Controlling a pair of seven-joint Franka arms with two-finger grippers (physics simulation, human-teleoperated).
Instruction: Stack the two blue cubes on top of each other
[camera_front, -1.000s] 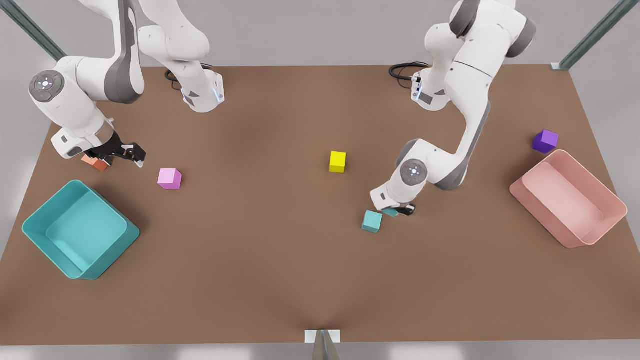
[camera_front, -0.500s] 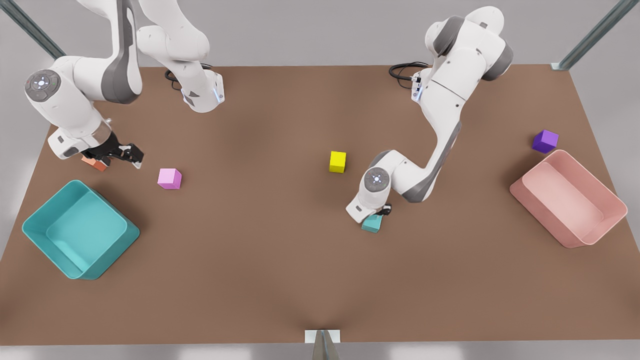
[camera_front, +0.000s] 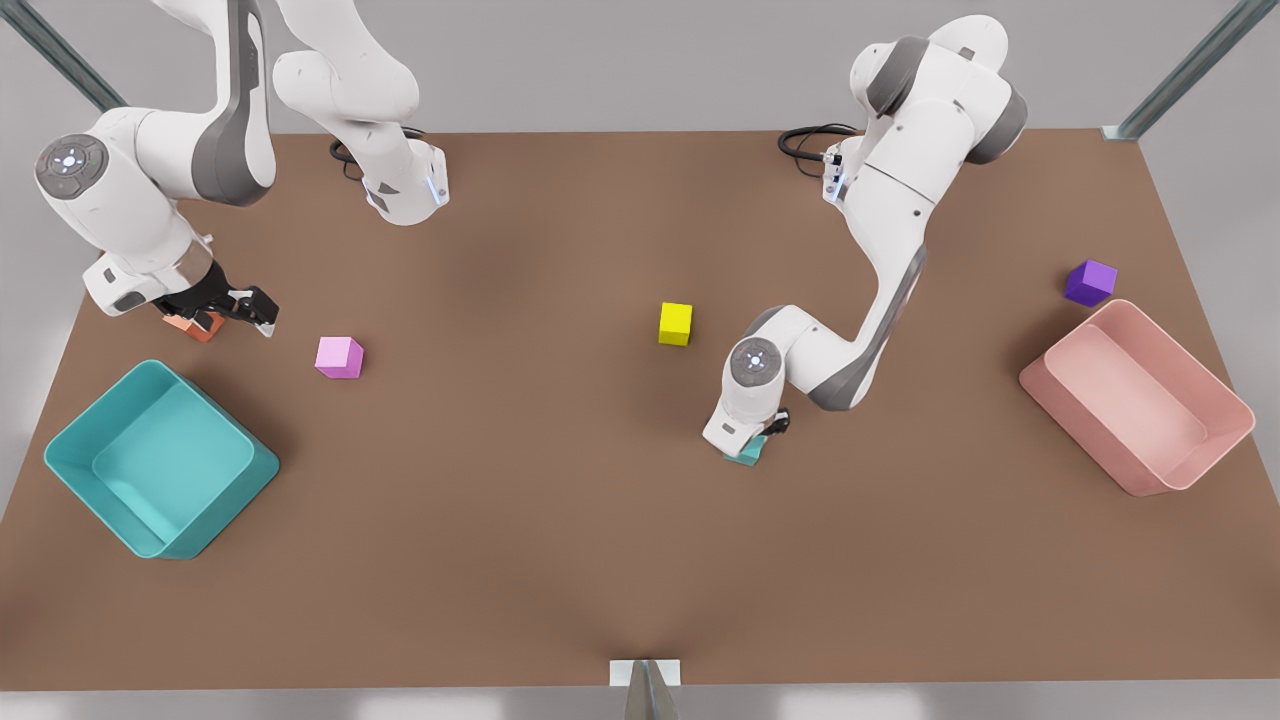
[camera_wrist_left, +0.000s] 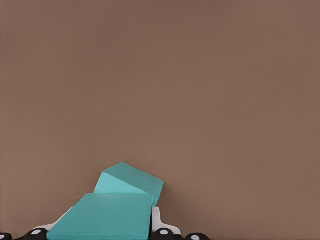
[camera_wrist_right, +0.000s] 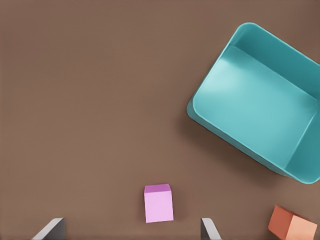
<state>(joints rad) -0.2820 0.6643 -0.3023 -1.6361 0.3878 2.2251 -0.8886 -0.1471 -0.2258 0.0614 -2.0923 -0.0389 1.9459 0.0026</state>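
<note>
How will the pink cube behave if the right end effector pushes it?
The pink cube probably slides rather than rolls: flat faces, resting flat on the table. Crisp straight edges suggest it's rigid. An off-centre push would likely spin it.

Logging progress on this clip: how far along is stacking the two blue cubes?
Done: the left gripper has one blue cube gripped. In hand: it holds that cube directly over the second blue cube. Left: release and withdraw. The right gripper waits open near the orange cube.
</note>
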